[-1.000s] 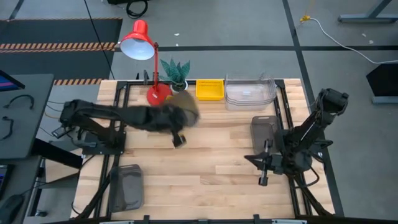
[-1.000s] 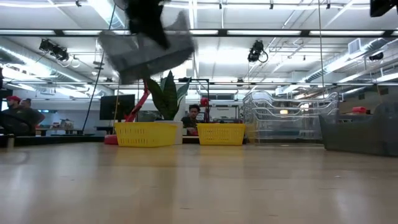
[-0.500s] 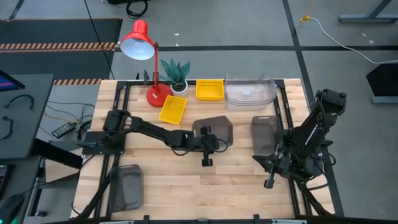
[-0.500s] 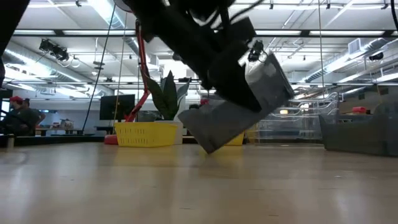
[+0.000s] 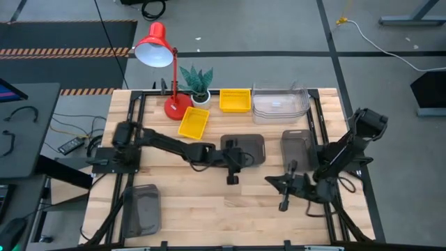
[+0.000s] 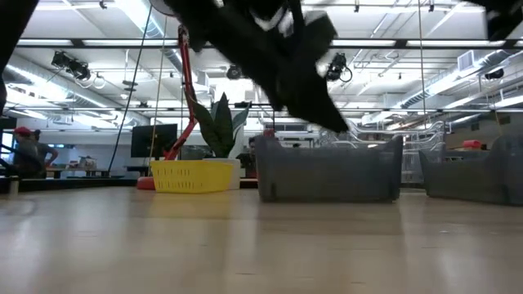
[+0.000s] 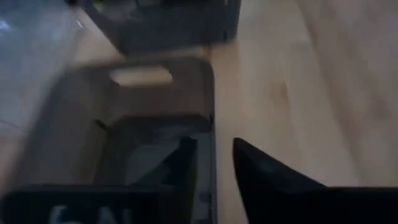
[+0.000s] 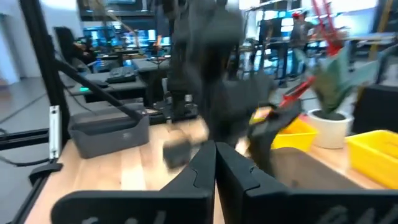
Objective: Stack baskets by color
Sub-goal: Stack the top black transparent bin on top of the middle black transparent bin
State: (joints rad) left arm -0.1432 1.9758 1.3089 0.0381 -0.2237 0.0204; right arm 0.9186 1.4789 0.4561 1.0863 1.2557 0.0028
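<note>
A smoky dark-grey basket [image 5: 245, 148] [image 6: 327, 173] stands flat on its bottom at the table's middle. My left gripper [image 5: 235, 162] [image 7: 214, 168] is open at the basket's near long wall. One finger [image 7: 186, 163] is inside the basket and the other [image 7: 261, 180] is outside its near long wall [image 7: 211, 149], with a gap on each side. My right gripper [image 5: 270, 181] [image 8: 216, 155] is shut on nothing, level, right of the middle and pointing toward the table's left. A second dark-grey basket [image 5: 296, 150] stands just right of the first, and a third [image 5: 143, 209] sits at the near left.
One yellow basket [image 5: 194, 123] lies left of centre and another [image 5: 235, 100] at the far edge, beside a stack of clear baskets [image 5: 280, 103]. A red lamp [image 5: 157, 45] and a potted plant [image 5: 197, 80] stand at the far left. The table's near middle is bare wood.
My left gripper has swung from the far left toward the table's middle and down, carrying the dark-grey basket. The basket hung tilted half a second ago and now stands level on the table. My right gripper has moved toward the table's left.
</note>
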